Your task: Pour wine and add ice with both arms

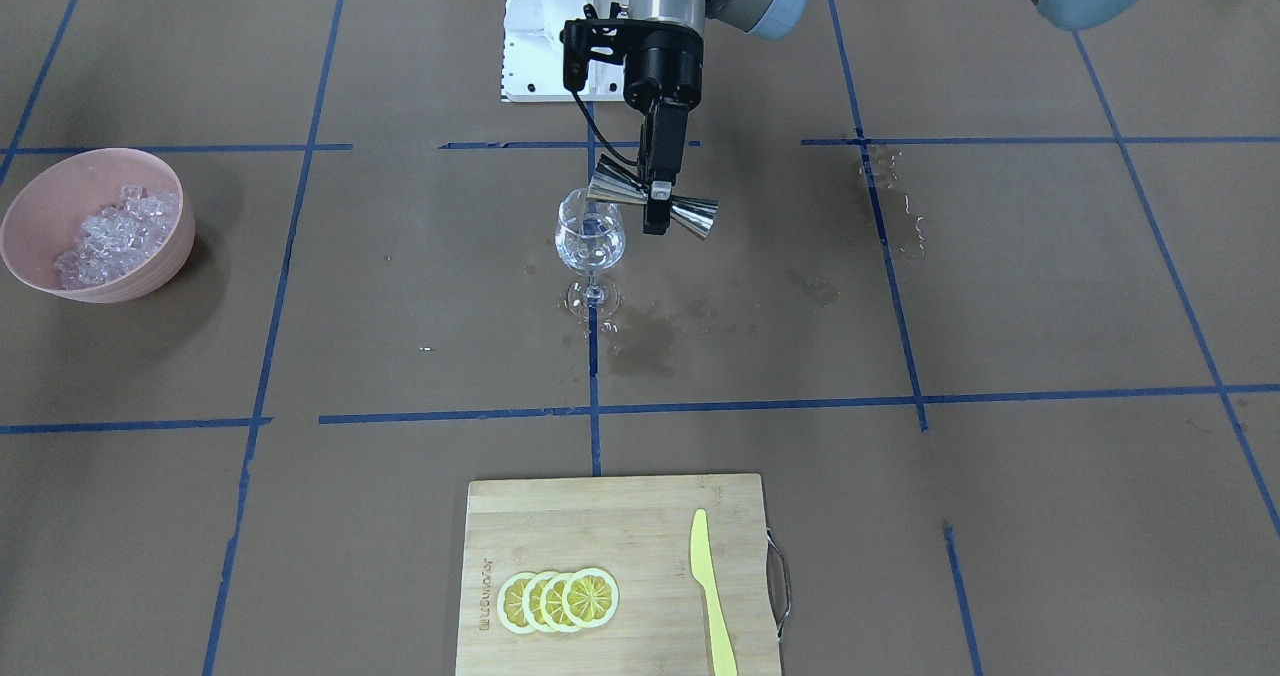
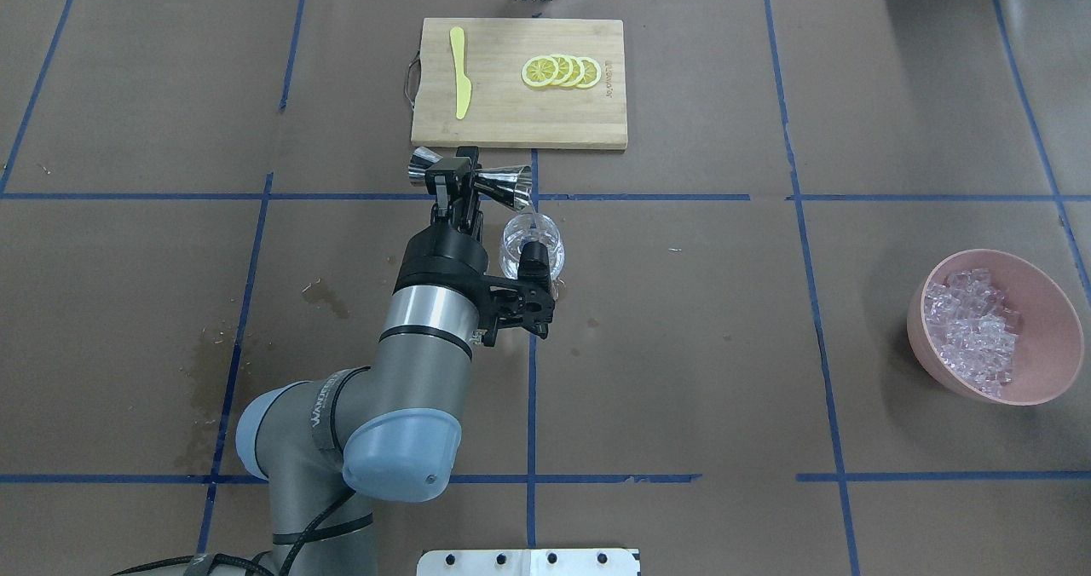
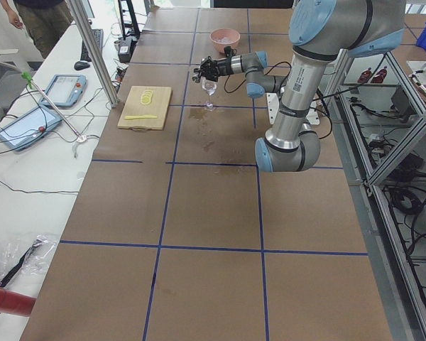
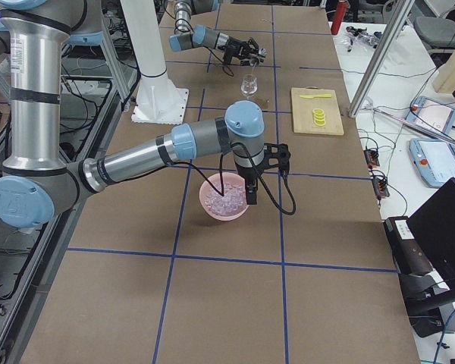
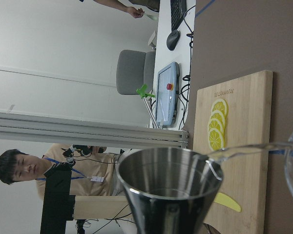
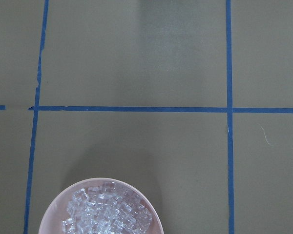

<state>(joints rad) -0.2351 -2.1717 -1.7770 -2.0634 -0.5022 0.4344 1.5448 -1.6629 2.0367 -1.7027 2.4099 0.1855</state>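
Observation:
My left gripper (image 1: 657,201) (image 2: 456,180) is shut on the waist of a steel double-cone jigger (image 1: 690,214) (image 2: 507,186) (image 5: 168,180). The jigger lies tipped sideways, its mouth at the rim of a clear stemmed glass (image 1: 591,241) (image 2: 533,248) at the table's middle. A thin clear stream runs from the jigger into the glass. The ice (image 1: 115,236) (image 2: 976,333) (image 6: 107,212) lies heaped in a pink bowl (image 1: 150,276) (image 2: 916,303). My right gripper (image 4: 252,199) shows only in the exterior right view, pointing down over that bowl; I cannot tell whether it is open or shut.
A wooden cutting board (image 1: 600,516) (image 2: 511,116) holds lemon slices (image 1: 558,599) and a yellow knife (image 1: 708,586) at the far edge. Wet patches (image 1: 650,341) spread around the glass's foot. The white base block (image 1: 535,46) stands at the robot's side.

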